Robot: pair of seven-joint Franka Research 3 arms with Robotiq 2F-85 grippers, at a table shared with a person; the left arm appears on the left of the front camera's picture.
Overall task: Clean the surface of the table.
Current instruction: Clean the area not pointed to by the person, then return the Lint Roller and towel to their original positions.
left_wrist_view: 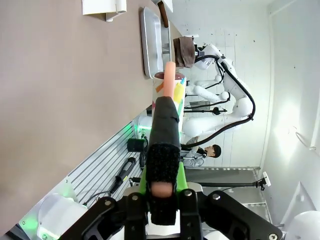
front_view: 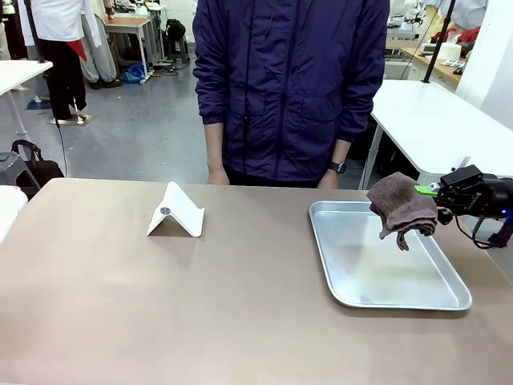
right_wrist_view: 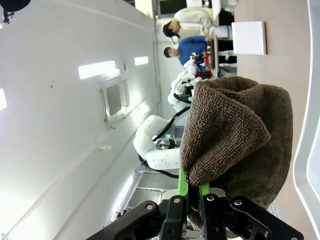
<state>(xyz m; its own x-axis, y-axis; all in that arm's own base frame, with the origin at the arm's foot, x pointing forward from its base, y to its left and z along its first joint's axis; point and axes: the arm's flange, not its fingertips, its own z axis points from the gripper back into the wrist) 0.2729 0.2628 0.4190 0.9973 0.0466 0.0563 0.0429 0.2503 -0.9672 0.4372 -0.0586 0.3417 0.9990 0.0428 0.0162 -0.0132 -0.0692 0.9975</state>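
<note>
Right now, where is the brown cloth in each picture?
Front view: the brown cloth hangs at the right, held by the right gripper above the silver tray.
Left wrist view: it is small, near the top middle, beside the tray's edge.
Right wrist view: it is big, at the lower right.
Shared landmark: the white folded stand.

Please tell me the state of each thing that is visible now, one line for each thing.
right gripper: shut on the brown cloth, held above the tray.
brown cloth: bunched, hanging in the air.
silver tray: flat on the table, nothing in it.
table: bare brown top.
white stand: upright, folded like a tent.
left gripper: shut.
</note>
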